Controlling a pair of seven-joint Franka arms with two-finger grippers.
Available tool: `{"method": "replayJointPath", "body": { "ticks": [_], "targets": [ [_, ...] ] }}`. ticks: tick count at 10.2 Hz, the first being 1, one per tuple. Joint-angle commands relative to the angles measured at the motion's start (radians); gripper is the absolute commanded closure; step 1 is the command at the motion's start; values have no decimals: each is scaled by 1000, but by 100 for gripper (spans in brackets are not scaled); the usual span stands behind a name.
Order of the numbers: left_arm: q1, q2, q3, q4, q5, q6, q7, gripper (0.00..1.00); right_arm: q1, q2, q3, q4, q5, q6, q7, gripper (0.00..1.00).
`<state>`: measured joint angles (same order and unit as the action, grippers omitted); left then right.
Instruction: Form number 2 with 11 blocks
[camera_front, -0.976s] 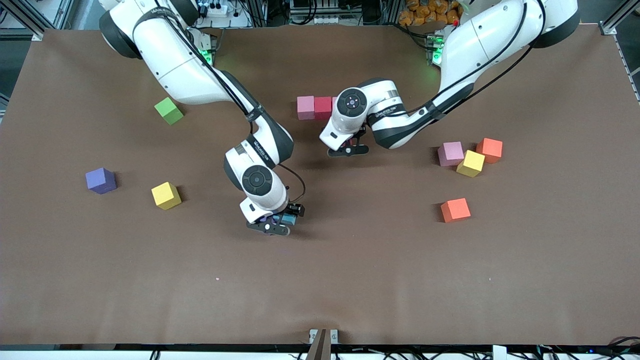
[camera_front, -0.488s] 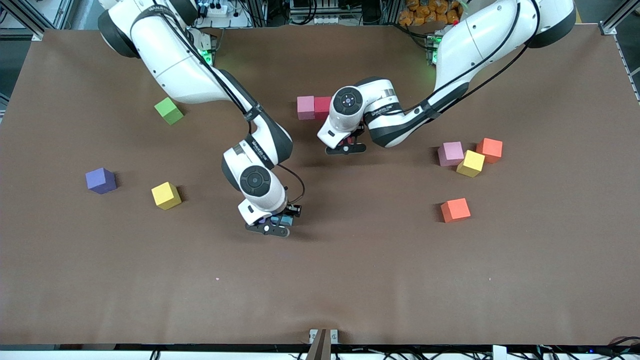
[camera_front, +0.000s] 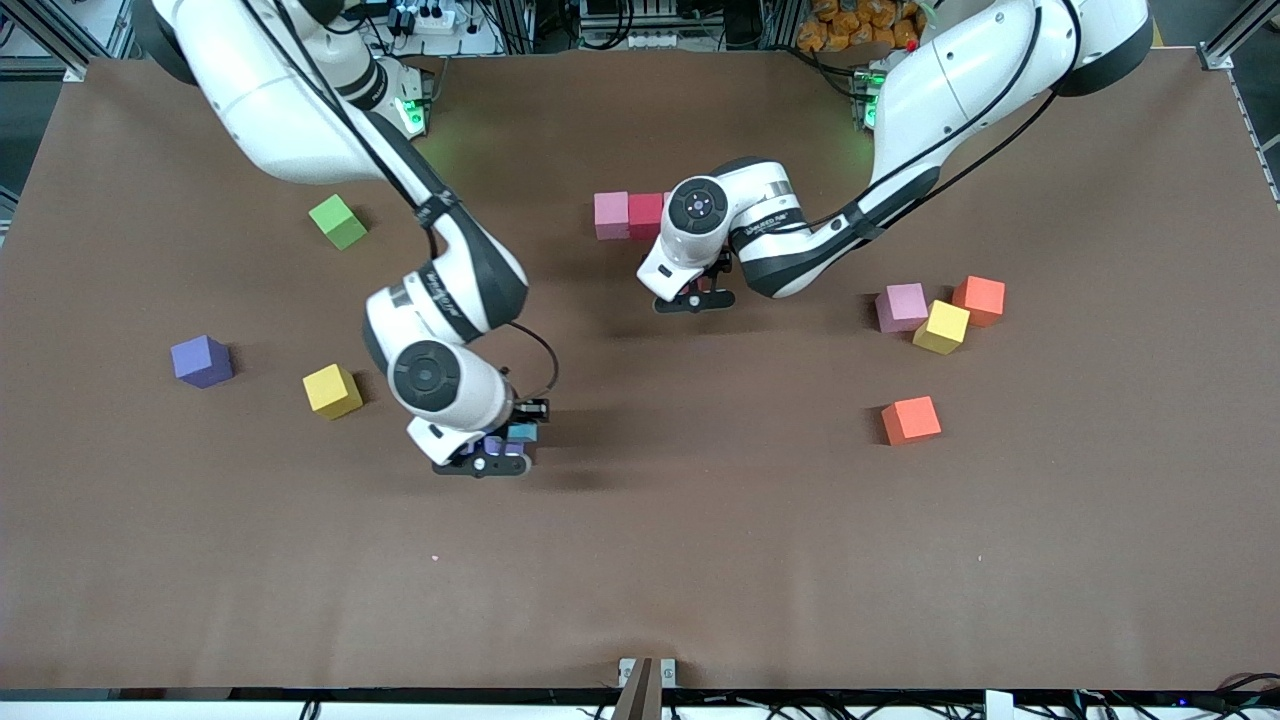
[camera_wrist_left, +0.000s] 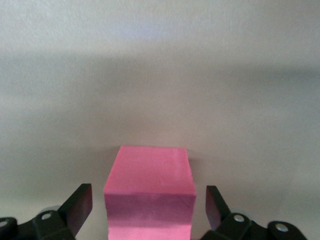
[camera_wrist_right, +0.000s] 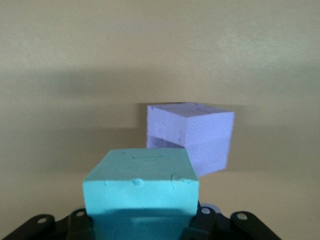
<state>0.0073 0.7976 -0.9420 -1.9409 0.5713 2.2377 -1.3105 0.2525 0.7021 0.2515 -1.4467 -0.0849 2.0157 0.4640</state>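
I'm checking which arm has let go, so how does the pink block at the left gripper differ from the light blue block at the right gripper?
Colour: the pink block is pink, while the light blue block is turquoise.
Grip: the left gripper is open, with a gap between each finger and the pink block. The right gripper is shut on the light blue block.
Both are plain matte cubes.

Non-task items noted: one lime-green cube (camera_front: 338, 221) sits alone on the brown counter (camera_front: 700, 560), toward my right arm's end, farther from the front camera than the rest of that end's loose pieces. Along the counter's near edge I see a small metal bracket (camera_front: 646, 675) at mid-length.
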Motion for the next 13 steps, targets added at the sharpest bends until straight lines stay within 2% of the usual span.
{"method": "replayJointPath", "body": {
  "ticks": [1,2,5,7,10,11,12,13],
  "targets": [
    [16,-58,-70,19,12,-41,-91,0,-18,-126,22,-176,2,20,-65,100],
    [42,-63,-137,45,10,-106,-116,0,-15,-150,32,-211,2,26,-77,100],
    [274,-61,-380,105,10,-338,-107,0,-12,-194,101,-260,1,31,-91,100],
    [419,-61,-464,111,18,-404,-75,0,-9,-248,130,-320,-1,31,-154,100],
    [606,-61,-491,111,19,-450,103,0,7,-296,205,-366,-10,31,-228,100],
    [672,-61,-491,111,21,-461,147,0,58,-306,212,-368,-12,31,-248,100],
    [704,-55,-480,115,28,-460,184,0,88,-308,213,-380,-27,32,-293,100],
    [706,-49,-439,149,41,-460,209,0,118,-308,215,-394,-53,40,-356,100]
  ]
}}
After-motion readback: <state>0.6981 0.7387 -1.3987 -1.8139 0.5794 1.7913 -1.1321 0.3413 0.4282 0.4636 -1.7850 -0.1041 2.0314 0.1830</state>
